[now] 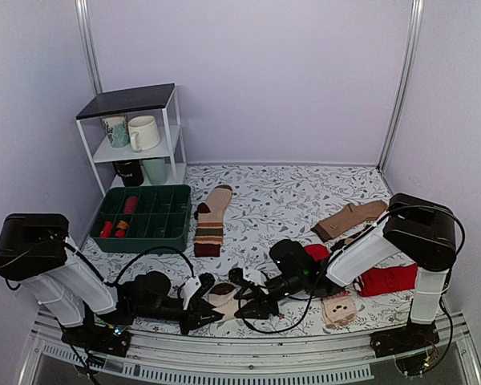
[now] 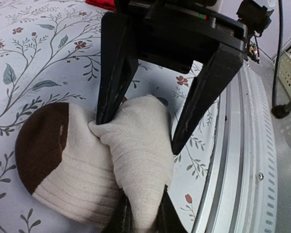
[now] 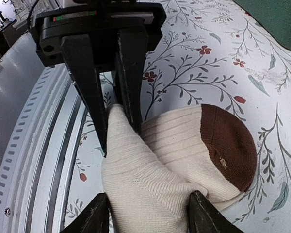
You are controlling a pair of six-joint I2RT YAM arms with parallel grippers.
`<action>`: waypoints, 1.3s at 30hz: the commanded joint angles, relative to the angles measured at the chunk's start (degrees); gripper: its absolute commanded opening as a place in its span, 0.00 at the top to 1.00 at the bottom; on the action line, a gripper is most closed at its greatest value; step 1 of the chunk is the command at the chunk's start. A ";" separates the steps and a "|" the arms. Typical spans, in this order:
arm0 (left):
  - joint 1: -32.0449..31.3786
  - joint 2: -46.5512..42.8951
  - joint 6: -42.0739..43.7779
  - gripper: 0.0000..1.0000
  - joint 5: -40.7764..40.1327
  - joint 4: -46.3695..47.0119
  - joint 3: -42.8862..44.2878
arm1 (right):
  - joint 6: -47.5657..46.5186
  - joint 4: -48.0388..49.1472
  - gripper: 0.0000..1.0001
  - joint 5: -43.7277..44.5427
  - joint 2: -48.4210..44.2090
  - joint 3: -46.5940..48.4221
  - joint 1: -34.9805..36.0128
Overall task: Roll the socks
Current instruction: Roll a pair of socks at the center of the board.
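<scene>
Where both arms meet at the near edge of the floral-covered bench [image 1: 289,200], just inside the metal rail [image 1: 224,353], the cream sock [image 1: 223,298] sits bunched between the two grippers. Left gripper [image 1: 209,309] comes in low from the left and right gripper [image 1: 242,305] from the right, tips almost nose to nose over the fabric.

Left wrist view: left gripper [image 2: 143,211] jaws nearly together, pinching a raised fold of the cream sock [image 2: 136,160]. Right gripper [image 2: 138,135] faces it with jaws set wide. One finger is pressed into the crease between the fold and the flatter part, the other is against the fold's far side. So the right is still closing around the same fold.

Right wrist view agrees: right gripper [image 3: 148,199] fingers are spread, with the cream sock [image 3: 150,179] filling the gap and touching both. Left gripper [image 3: 120,137] is narrow, nipped on the top of the fold. Brown toe [image 3: 230,145] lies flat on the bench, off to one side, outside both grippers.

Rest of the bench:
- striped sock [image 1: 211,220] flat mid-bench, just beside the green compartment tray [image 1: 136,241]
- tan sock [image 1: 349,218] and red socks [image 1: 389,279] on the right, well apart from the grip
- white rack [image 1: 128,100] holding mugs [image 1: 143,132], back left
</scene>
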 commanded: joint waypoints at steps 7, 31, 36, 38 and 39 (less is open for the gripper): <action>0.48 2.31 1.54 1.00 1.98 -5.92 -0.20 | 3.20 -24.92 0.66 1.27 3.42 1.97 2.57; -3.72 -24.17 14.60 0.64 -9.81 -13.87 -3.38 | 15.90 -62.37 0.80 -11.95 15.93 20.75 -1.82; -7.43 -18.57 15.28 0.64 -12.27 -13.89 -1.06 | 17.94 -63.37 0.79 -12.10 17.37 22.33 -2.88; -8.66 -16.84 16.02 0.62 -13.69 -13.76 -0.12 | 18.06 -63.68 0.79 -11.72 17.54 22.47 -3.18; -9.23 -16.08 16.39 0.61 -14.26 -13.59 0.24 | 18.19 -63.80 0.79 -11.66 17.61 22.46 -3.32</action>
